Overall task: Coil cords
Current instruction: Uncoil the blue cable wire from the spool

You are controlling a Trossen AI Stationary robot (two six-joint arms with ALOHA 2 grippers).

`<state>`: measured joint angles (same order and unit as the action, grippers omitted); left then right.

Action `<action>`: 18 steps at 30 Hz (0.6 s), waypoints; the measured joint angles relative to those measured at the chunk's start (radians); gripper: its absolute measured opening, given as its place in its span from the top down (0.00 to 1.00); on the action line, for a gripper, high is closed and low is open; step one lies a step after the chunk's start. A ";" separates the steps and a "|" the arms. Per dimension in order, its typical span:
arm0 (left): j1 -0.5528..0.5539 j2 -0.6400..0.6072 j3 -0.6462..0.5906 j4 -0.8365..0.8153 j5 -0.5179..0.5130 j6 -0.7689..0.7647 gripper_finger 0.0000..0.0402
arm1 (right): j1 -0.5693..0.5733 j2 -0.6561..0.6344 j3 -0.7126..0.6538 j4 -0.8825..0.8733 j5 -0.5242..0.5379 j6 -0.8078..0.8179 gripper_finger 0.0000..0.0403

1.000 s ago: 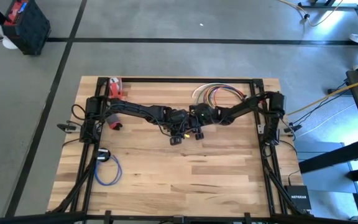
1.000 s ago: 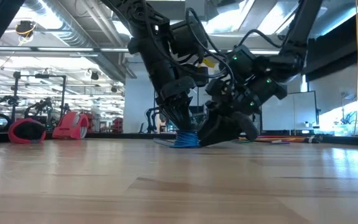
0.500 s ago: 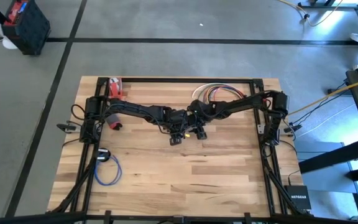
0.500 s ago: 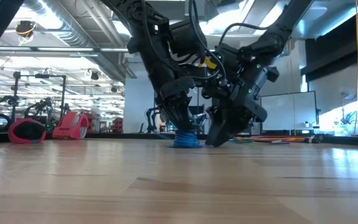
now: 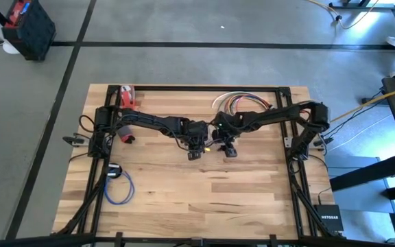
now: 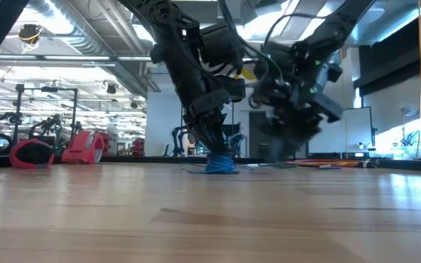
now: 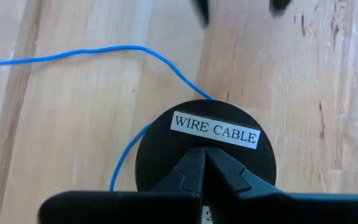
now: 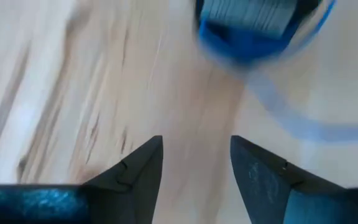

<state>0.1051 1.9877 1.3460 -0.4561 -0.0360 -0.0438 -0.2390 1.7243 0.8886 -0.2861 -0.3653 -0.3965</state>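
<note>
- The counter (image 5: 204, 185): one wooden top filling the middle of the high view, and it carries everything we count.
- The arms: two, meeting near the centre of the high view, so we judge both are working on the same cord.
- The left gripper (image 5: 193, 152): it stands nose-down on a black spool (image 7: 205, 144) labelled "WIRE CABLE", fingers (image 7: 197, 171) clenched tip to tip above the disc. We take this as pinning the spool while the cord is wound.
- The right gripper (image 5: 230, 149): just right of centre in the high view, raised off the wood in the low view, fingers (image 8: 138, 168) spread apart with nothing between them. We judge it is free to take the loose end.
- The cords: one blue cord (image 7: 135, 53) trails from the spool across the upper left of the left wrist view. A second blue cord (image 5: 130, 195) lies looped at lower left of the high view. A fan of coloured cords (image 5: 242, 101) waits at upper centre; we cannot count them.
- Two red objects lie at the counter's upper left.
</note>
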 joint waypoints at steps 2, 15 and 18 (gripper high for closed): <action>0.000 0.000 0.000 0.000 0.000 0.000 1.00 | 0.000 -0.005 -0.009 0.096 0.007 -0.015 0.53; 0.000 0.000 0.000 0.000 0.001 -0.001 1.00 | -0.003 0.134 -0.080 0.435 0.021 -0.052 0.53; 0.000 0.000 0.000 0.000 0.001 -0.001 1.00 | -0.003 0.136 -0.079 0.426 0.015 -0.048 0.57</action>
<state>0.1055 1.9877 1.3464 -0.4557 -0.0355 -0.0448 -0.2420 1.8606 0.8097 0.1398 -0.3507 -0.4442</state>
